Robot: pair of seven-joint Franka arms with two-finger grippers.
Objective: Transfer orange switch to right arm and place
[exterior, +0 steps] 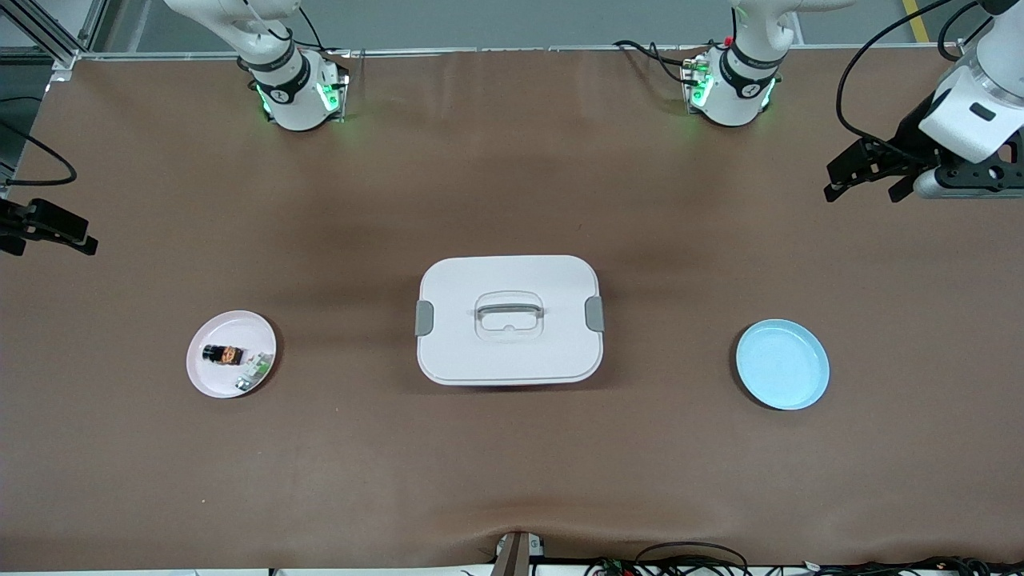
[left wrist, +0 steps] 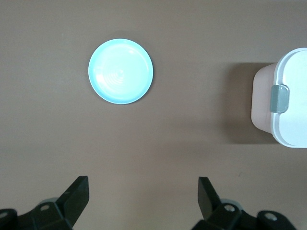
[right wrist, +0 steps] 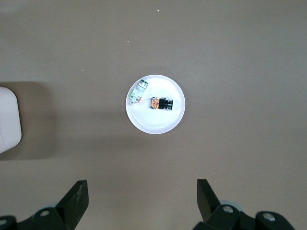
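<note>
At the right arm's end of the table we see the right gripper hanging over the table's edge; its fingers stand wide apart with nothing between them. Nearer the front camera, still toward that end, lies a pink plate. On it rests the orange switch, lying flat, with a small white-and-green part just beside it on the same plate.

At the middle of the table sits a white lidded box, its lid on, with a grey clip at each short side.

Toward the left arm's end lies a light blue plate, bare. Over the table's edge at that end hangs the left gripper, its fingers also spread wide and holding nothing.
</note>
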